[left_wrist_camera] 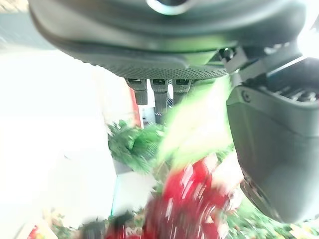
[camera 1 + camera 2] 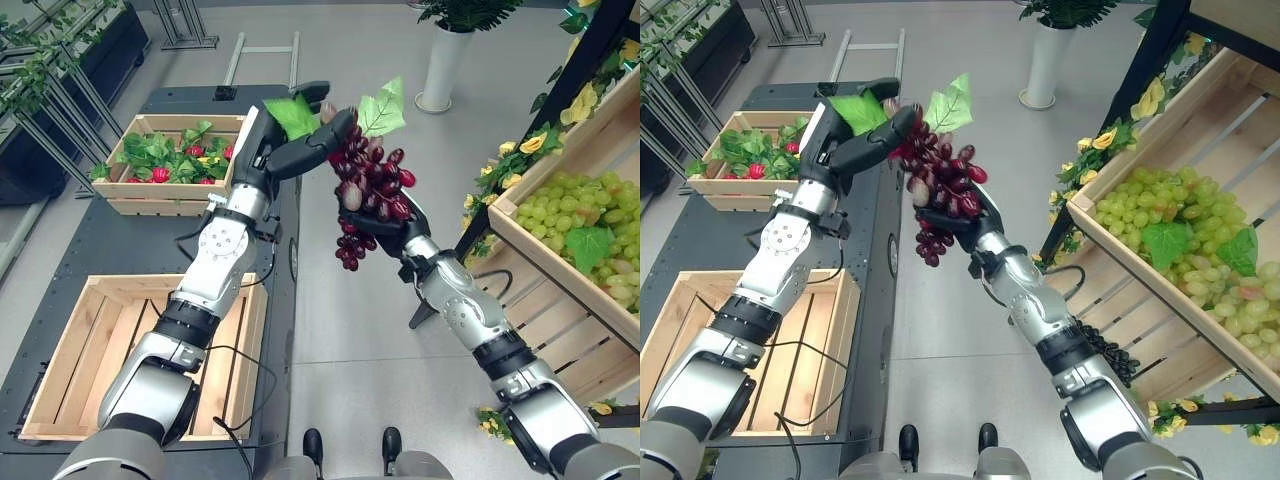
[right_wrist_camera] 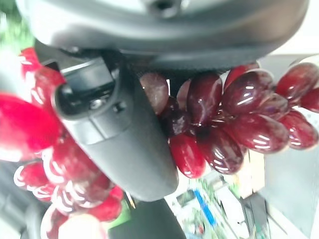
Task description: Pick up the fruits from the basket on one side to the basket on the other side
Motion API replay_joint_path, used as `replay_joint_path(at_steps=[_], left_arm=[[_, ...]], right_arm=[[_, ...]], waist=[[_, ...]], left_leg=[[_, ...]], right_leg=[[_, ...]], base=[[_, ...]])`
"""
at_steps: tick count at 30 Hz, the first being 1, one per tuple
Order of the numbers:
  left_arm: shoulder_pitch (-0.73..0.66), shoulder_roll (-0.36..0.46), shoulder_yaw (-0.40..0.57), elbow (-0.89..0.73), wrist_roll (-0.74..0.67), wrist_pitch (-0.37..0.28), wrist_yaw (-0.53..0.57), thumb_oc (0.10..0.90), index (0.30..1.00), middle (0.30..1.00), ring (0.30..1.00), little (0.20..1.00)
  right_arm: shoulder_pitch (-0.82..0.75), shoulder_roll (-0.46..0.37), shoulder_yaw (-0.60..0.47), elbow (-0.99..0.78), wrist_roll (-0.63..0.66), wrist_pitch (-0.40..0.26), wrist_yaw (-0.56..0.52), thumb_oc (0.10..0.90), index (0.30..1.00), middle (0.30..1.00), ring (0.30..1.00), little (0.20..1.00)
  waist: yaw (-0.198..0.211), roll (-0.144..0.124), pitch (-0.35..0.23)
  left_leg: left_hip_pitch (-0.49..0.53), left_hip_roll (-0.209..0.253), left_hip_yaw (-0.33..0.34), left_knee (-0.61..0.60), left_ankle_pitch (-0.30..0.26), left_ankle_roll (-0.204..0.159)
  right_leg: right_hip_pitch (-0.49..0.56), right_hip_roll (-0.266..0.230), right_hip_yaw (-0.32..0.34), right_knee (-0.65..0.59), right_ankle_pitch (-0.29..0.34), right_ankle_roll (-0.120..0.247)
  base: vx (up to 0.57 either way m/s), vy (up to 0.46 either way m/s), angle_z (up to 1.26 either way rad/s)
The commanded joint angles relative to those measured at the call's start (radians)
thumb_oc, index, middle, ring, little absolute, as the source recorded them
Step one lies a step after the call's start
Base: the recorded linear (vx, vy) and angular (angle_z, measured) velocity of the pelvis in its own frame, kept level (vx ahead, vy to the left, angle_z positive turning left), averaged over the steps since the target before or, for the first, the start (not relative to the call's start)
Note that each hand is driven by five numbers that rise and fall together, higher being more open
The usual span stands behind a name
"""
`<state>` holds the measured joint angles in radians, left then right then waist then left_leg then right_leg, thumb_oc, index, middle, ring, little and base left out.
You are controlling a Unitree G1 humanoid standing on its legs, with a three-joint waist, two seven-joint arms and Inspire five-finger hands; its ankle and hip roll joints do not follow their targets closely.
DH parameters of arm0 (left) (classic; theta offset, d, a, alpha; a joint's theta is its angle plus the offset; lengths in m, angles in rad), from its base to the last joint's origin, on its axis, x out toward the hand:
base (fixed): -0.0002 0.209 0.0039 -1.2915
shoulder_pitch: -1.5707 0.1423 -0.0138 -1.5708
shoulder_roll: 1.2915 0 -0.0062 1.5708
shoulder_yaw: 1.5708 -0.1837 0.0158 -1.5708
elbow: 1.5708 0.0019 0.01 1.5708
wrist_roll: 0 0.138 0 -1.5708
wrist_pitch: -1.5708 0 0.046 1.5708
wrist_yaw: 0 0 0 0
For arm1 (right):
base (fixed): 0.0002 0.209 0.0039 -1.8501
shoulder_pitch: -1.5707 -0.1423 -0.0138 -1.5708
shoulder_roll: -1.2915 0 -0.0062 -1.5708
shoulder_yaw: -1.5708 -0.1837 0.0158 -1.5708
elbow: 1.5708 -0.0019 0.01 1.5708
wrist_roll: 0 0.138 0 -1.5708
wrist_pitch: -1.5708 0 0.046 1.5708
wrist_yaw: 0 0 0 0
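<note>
A bunch of dark red plastic grapes with bright green fabric leaves [image 2: 368, 185] hangs in the air between the two arms, above the grey floor [image 2: 350, 330] and beside the edge of the dark worktop [image 2: 120, 240].

The left robot hand [image 2: 300, 148] reaches across from the worktop side and its dark fingers spread open at the top of the bunch, just under the leaves; one leaf lies between the thumb and fingers of that hand. In the left wrist view the red grapes and a green leaf show just past the fingers [image 1: 160, 94].

The right robot hand [image 2: 392, 228] comes up from below and cups the middle of the bunch, its fingers wrapped into the grapes, while the lower tip of the bunch dangles free under it. In the right wrist view the thumb [image 3: 117, 139] presses across the glossy red grapes.

On the worktop, an empty pale wooden slatted crate [image 2: 60, 390] sits nearest the robot, and farther away a second wooden crate filled with green leaves and small red fruits [image 2: 170, 160] stands well apart from it. To the robot's right, a slanted wooden shelf bin [image 2: 560, 290] holds a heap of green grapes with a green leaf [image 2: 590, 235].
</note>
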<state>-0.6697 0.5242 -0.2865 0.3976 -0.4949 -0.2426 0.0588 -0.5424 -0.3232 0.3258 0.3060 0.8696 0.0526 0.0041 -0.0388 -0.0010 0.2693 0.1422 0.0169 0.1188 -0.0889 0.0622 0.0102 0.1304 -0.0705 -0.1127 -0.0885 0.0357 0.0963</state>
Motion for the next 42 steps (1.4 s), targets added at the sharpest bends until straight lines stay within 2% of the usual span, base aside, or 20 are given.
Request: replay_joint_path(at_steps=[1,8,13,16,20,21,22,26,31,37,42], left_arm=[[0.042,-0.005,0.055,0.080,0.029,-0.093,-0.009,0.800,0.900,0.900,0.900,0.900],[0.147,-0.024,0.083,0.085,-0.013,-0.092,-0.053,0.800,0.900,0.900,0.900,0.900],[0.304,-0.090,0.138,0.101,-0.061,-0.177,-0.059,0.800,0.900,0.900,0.900,0.900],[0.371,-0.123,0.140,0.114,-0.031,-0.196,-0.050,0.800,0.900,0.900,0.900,0.900],[0.388,-0.131,0.140,0.119,-0.019,-0.199,-0.046,0.800,0.900,0.900,0.900,0.900],[0.502,-0.174,0.110,0.146,0.021,-0.187,-0.086,0.800,0.900,0.900,0.900,0.900],[0.533,-0.186,0.099,0.155,0.023,-0.171,-0.108,0.800,0.900,0.900,0.900,0.900],[0.576,-0.203,0.072,0.195,0.014,-0.153,-0.142,0.800,0.900,0.900,0.900,0.900],[0.617,-0.222,0.042,0.212,0.017,-0.162,-0.148,0.800,0.900,0.900,0.900,0.900],[0.618,-0.220,0.013,0.194,0.052,-0.204,-0.146,0.800,0.900,0.900,0.900,0.900],[0.594,-0.208,-0.010,0.179,0.059,-0.199,-0.150,0.800,0.900,0.900,0.900,0.900]], right_arm=[[0.034,0.017,-0.098,-0.045,-0.014,-0.169,0.045,0.400,0.300,0.300,0.300,0.300],[0.108,0.002,-0.125,-0.023,-0.069,-0.172,0.059,0.400,0.300,0.300,0.300,0.300],[0.223,-0.008,-0.131,0.007,-0.142,-0.179,0.113,0.400,0.300,0.300,0.300,0.300],[0.281,-0.013,-0.123,0.020,-0.184,-0.163,0.142,0.400,0.300,0.300,0.300,0.300],[0.298,-0.014,-0.122,0.020,-0.187,-0.154,0.147,0.400,0.300,0.300,0.300,0.300],[0.413,-0.002,-0.124,0.037,-0.166,-0.126,0.183,0.400,0.300,0.300,0.300,0.300],[0.438,0.012,-0.122,0.045,-0.162,-0.118,0.183,0.400,0.300,0.300,0.300,0.300],[0.463,0.030,-0.124,0.085,-0.140,-0.102,0.163,0.400,0.300,0.300,0.300,0.300],[0.483,0.045,-0.124,0.126,-0.139,-0.084,0.138,0.400,0.300,0.300,0.300,0.300],[0.490,0.053,-0.115,0.176,-0.122,-0.115,0.118,0.400,0.300,0.300,0.300,0.300],[0.481,0.062,-0.113,0.221,-0.095,-0.138,0.106,0.400,0.300,0.300,0.300,0.300]], waist=[[0.000,0.029,-0.222],[-0.002,0.026,-0.210],[-0.002,0.019,-0.201],[-0.002,0.014,-0.194],[-0.002,0.012,-0.192],[-0.004,0.000,-0.177],[-0.004,-0.004,-0.170],[-0.006,-0.014,-0.156],[-0.009,-0.028,-0.143],[0.003,-0.042,-0.119],[0.007,-0.041,-0.111]], left_leg=[[0.005,-0.042,-0.005,0.002,-0.137,-0.015],[0.013,-0.043,-0.001,0.002,-0.140,-0.011],[0.017,-0.045,-0.010,0.002,-0.140,-0.007],[0.016,-0.045,-0.009,0.002,-0.138,-0.006],[0.016,-0.045,-0.009,0.002,-0.138,-0.006],[0.017,-0.042,-0.003,0.002,-0.140,-0.001],[0.018,-0.041,-0.002,0.002,-0.140,0.001],[0.020,-0.040,-0.002,0.002,-0.141,0.004],[0.022,-0.036,0.001,0.002,-0.142,0.007],[0.010,-0.036,-0.008,0.002,-0.137,0.011],[0.004,-0.040,-0.026,0.002,-0.136,0.012]], right_leg=[[-0.002,0.047,-0.022,0.001,-0.054,-0.035],[0.000,0.049,-0.009,0.001,-0.048,-0.032],[0.000,0.054,0.008,0.001,-0.045,-0.031],[-0.002,0.057,0.013,0.001,-0.043,-0.032],[-0.002,0.057,0.014,0.001,-0.043,-0.032],[-0.001,0.064,0.025,0.001,-0.041,-0.036],[0.000,0.066,0.029,0.001,-0.040,-0.036],[0.000,0.073,0.045,0.001,-0.038,-0.038],[0.002,0.079,0.059,0.001,-0.034,-0.039],[-0.008,0.084,0.064,0.007,-0.031,-0.042],[-0.015,0.088,0.071,0.015,-0.034,-0.044]], base=[[0.01,-0.001,-0.05],[0.01,-0.010,-0.12],[0.02,0.001,-0.16],[0.01,0.003,-0.07],[0.01,0.000,-0.02],[0.02,-0.005,-0.05],[0.02,-0.008,-0.06],[0.01,-0.013,-0.13],[0.00,-0.008,-0.02],[-0.02,-0.046,0.00],[-0.03,-0.026,0.04]])
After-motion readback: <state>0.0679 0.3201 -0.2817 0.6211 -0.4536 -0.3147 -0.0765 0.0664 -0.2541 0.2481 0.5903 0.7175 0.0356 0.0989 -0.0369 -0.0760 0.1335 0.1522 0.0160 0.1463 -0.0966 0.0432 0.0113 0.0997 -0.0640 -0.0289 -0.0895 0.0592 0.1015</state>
